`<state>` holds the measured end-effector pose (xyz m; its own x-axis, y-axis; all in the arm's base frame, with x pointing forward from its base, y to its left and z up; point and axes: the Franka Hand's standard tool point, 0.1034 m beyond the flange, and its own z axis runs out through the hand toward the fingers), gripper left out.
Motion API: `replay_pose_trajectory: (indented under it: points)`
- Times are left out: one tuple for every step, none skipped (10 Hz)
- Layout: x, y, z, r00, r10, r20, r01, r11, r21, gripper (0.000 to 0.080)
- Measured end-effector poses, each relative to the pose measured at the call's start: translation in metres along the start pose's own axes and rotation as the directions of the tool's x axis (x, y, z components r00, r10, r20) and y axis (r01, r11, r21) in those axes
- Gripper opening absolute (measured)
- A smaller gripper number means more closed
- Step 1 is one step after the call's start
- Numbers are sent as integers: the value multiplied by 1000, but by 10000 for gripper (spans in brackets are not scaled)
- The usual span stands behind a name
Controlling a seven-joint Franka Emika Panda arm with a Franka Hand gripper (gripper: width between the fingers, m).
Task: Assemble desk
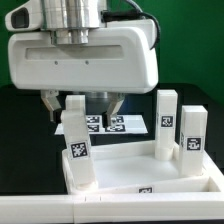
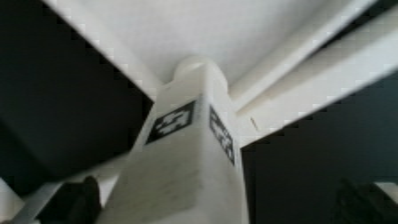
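Note:
The white tabletop [image 1: 150, 178] lies with its rim up at the front of the exterior view. A white tagged leg [image 1: 76, 140] leans in its corner on the exterior view's left. Two more tagged legs [image 1: 165, 124] [image 1: 192, 134] stand upright in the corners on the right. My gripper [image 1: 82, 105] hangs over the left leg with one finger on each side of its top, open. In the wrist view the same leg [image 2: 187, 140] rises between the dark fingertips [image 2: 71, 200], closer to one of them, with the tabletop [image 2: 214, 30] beyond it. My gripper [image 2: 222, 205] stands wide there.
The marker board [image 1: 118, 123] lies flat on the black table behind the tabletop, partly hidden by the fingers. A white ledge [image 1: 60, 208] runs along the front edge. A green wall stands at the back.

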<state>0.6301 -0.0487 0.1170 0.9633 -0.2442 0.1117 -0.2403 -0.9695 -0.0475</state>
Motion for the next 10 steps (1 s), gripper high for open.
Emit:
replay_pose_trajectory:
  points:
    - [-1,0,1,997,-82,4,82,997,2,649]
    - [-1,1,1,999,-45,4,45,999,1,649]
    - [-1,1,1,1000,-15,4,15,1000,1,565]
    - [-1,1,1,1000,-17,4,17,1000,0,430]
    - [-1,1,1,998,66,4,-66,998,1,430]
    - [-1,1,1,989,151,5,-151,989,1,283]
    - [-1,1,1,976,220,4,-220,976,0,284]
    - [-1,2,1,953,302,4,-302,953,0,284]
    - [-1,1,2,914,405,4,-405,914,-1,284]
    - [-3,-1,2,786,618,10,-618,786,-11,284]
